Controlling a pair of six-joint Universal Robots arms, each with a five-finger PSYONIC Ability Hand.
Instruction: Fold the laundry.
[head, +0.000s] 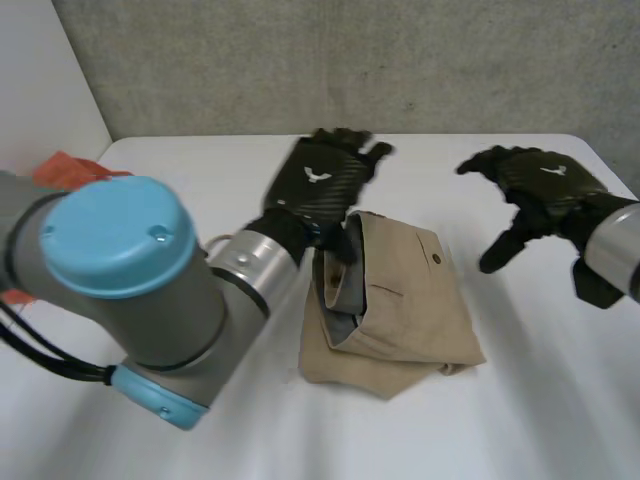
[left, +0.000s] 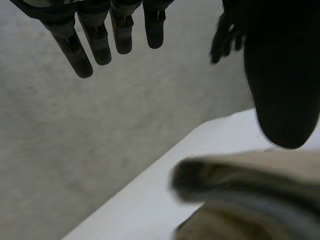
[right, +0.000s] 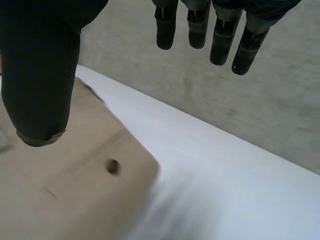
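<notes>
A tan garment lies folded in a rough rectangle at the table's middle, with a dark button on its far right part. My left hand hovers at its far left corner, fingers straight and spread, thumb by the cloth's edge. The left wrist view shows those fingers and thumb apart, with the tan garment below and nothing held. My right hand hangs open to the right of the garment, off the cloth. In the right wrist view its fingers and thumb stand wide above the garment's buttoned corner.
An orange-red cloth lies at the table's far left, partly behind my left arm. The white table is bare on the right and in front. A grey wall runs along the far edge.
</notes>
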